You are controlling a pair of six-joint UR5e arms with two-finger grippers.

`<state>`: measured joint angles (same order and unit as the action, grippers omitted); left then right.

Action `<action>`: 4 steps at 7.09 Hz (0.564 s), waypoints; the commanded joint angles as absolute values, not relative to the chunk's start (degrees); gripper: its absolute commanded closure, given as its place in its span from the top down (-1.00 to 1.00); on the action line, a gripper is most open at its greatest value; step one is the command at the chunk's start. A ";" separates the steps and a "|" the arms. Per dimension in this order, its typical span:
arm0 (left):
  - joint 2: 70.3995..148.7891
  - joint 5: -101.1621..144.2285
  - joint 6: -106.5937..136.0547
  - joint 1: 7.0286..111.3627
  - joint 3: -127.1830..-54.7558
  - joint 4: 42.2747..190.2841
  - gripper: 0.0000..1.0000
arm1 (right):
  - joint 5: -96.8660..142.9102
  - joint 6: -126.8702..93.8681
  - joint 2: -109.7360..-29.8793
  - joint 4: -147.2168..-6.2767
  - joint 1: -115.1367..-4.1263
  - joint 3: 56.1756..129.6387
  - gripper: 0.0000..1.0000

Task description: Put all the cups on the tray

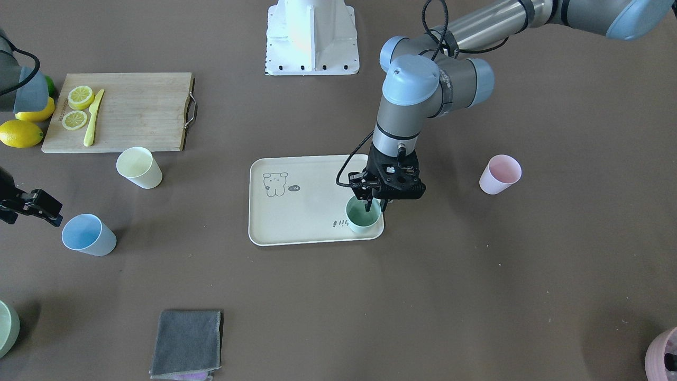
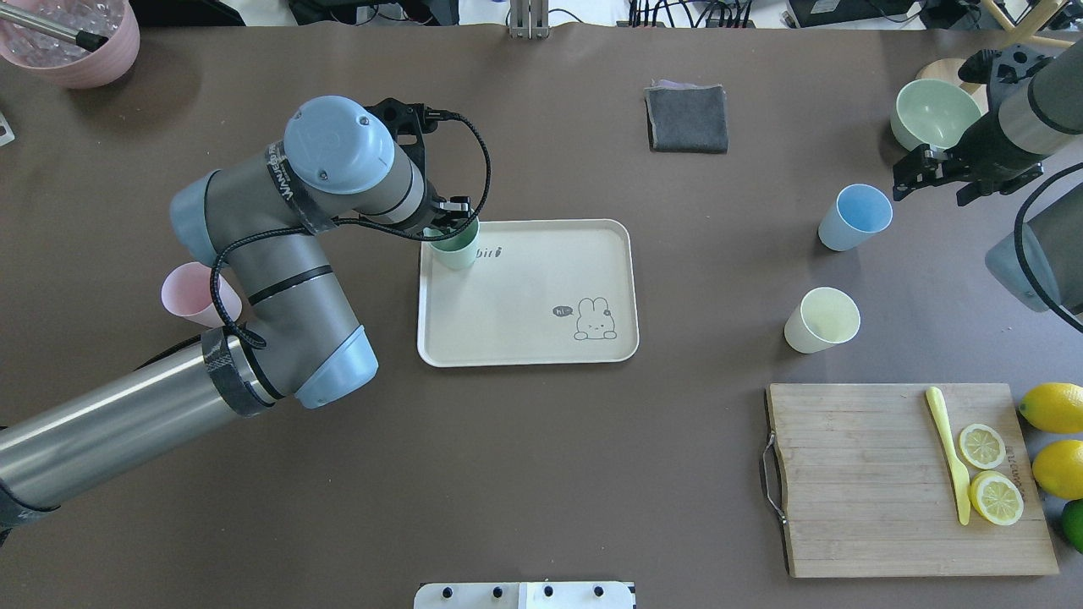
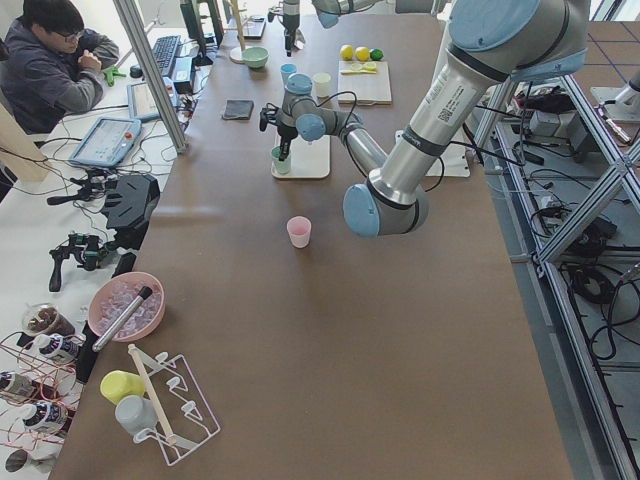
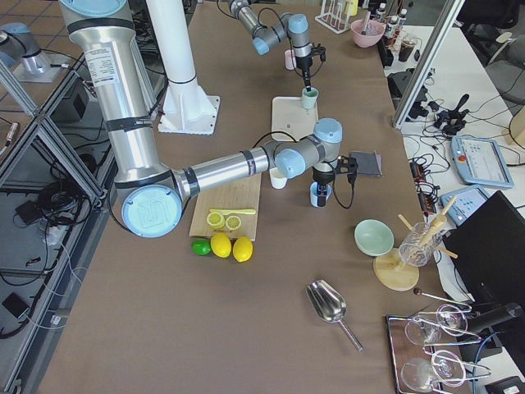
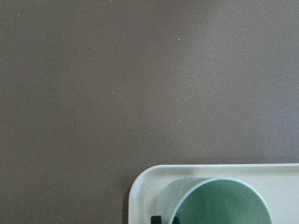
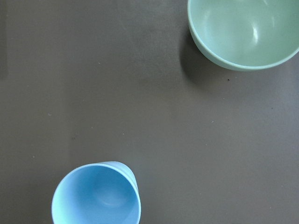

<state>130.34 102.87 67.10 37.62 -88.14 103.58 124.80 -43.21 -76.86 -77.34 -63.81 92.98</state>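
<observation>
Overhead exterior view, from your left to right: the pink cup (image 2: pixel 188 292) stands on the table (image 2: pixel 541 474). Its right side is hidden behind the left arm (image 2: pixel 288 279), and it is well apart from the tray (image 2: pixel 525 288). The left gripper (image 1: pixel 375 204) is mostly covered by its own wrist here. The front-facing view shows you 1 finger inside the green cup (image 2: pixel 457 248) and 1 outside, opening around its wall. The left wrist camera cuts the fingertips off at its bottom edge, close together on either side of that wall. That cup stands upright in the tray's far left corner, covering part of the script (image 2: pixel 493 252) printed there. You have 1 cup on the tray and 3 off it. Right of the tray, the yellow cup (image 2: pixel 821 320) and the blue cup (image 2: pixel 854 217) sit on the table, apart from each other. The right gripper (image 2: pixel 931 188) hovers just right of the blue cup, fingers spread with nothing between them. Its arm is cut off at the frame edge.
</observation>
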 commanded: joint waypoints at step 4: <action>127.53 108.72 63.72 42.97 -94.92 103.18 0.96 | 124.02 -44.21 -74.00 -77.17 -61.18 88.59 0.40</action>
